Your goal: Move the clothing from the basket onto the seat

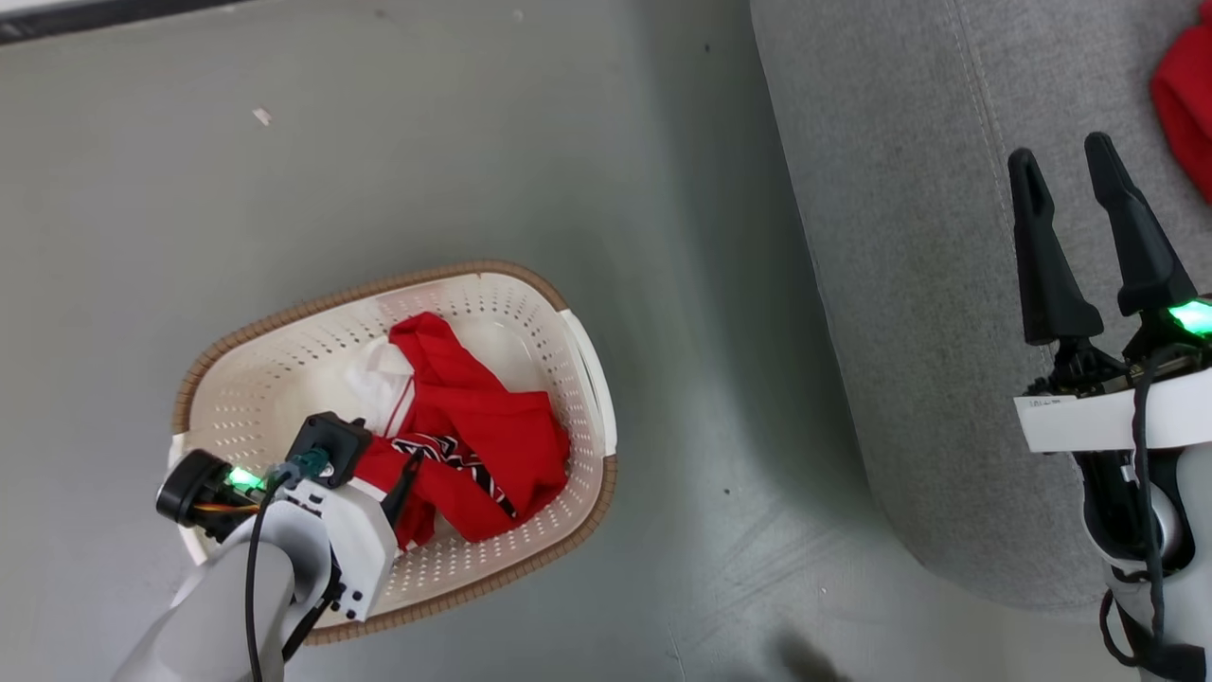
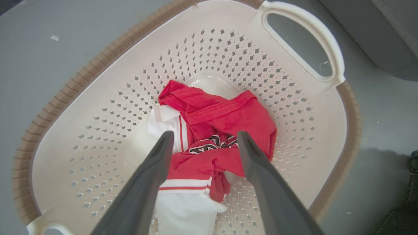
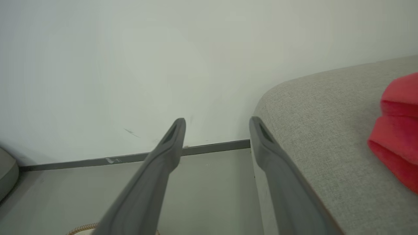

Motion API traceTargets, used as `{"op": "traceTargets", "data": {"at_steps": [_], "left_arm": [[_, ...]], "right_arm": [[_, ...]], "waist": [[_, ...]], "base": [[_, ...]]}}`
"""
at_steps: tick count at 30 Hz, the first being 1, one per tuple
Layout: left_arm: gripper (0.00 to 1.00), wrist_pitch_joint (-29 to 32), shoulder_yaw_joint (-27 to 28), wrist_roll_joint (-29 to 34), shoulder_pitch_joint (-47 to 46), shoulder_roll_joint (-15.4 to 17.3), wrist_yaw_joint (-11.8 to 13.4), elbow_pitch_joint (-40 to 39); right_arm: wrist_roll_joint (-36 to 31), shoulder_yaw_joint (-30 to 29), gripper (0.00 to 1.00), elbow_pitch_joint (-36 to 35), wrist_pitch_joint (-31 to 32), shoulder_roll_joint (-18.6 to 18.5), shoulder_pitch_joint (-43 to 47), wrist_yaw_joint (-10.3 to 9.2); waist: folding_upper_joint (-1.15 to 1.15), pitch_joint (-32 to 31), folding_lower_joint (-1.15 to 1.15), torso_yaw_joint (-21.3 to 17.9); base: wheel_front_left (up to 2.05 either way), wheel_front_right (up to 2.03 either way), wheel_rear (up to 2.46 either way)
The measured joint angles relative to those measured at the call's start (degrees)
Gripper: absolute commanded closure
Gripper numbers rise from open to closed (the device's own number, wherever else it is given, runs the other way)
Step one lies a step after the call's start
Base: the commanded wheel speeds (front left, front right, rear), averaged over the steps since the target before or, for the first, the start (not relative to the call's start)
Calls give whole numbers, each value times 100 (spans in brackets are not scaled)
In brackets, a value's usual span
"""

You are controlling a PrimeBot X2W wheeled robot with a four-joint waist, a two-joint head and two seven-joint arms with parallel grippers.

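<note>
left claw (image 2: pixel 203 138): wide open, holding nothing | clothing (image 2: pixel 222 112): near, between my fingers, in basket (image 2: pixel 303 107) | touching, perhaps | right claw (image 1: pixel 1060 156): farther off, open, empty

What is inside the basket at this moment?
Red clothing with white panels and zigzag trim, heaped on the basket floor, the open left claw pointing down at it. Anything beneath the heap is covered.

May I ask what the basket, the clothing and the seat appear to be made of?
The basket looks like moulded plastic, perforated, with a woven-look rim; the clothing, soft creased fabric with stitched hems; the seat, matte grainy upholstery, probably woven.
</note>
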Motion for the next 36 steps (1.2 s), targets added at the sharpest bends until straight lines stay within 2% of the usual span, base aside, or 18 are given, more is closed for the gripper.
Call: {"op": "traceTargets", "data": {"at_steps": [7, 12, 36], "left_arm": [[0, 122, -235, 264, -333, 148, -43, 350], [0, 296, -690, 692, -528, 335, -44, 659], [0, 639, -1485, 1050, -1362, 700, -47, 1503]], "right_arm": [[-8, 81, 0, -16, 0, 78, -211, 1], [-8, 144, 0, -16, 0, 126, -389, 0], [-7, 408, 0, 11, 0, 470, -1012, 0]], "waist": [[0, 364, 0, -169], [0, 606, 0, -301], [0, 1547, 0, -982]], "base": [[0, 0, 0], [0, 0, 0], [0, 0, 0]]}}
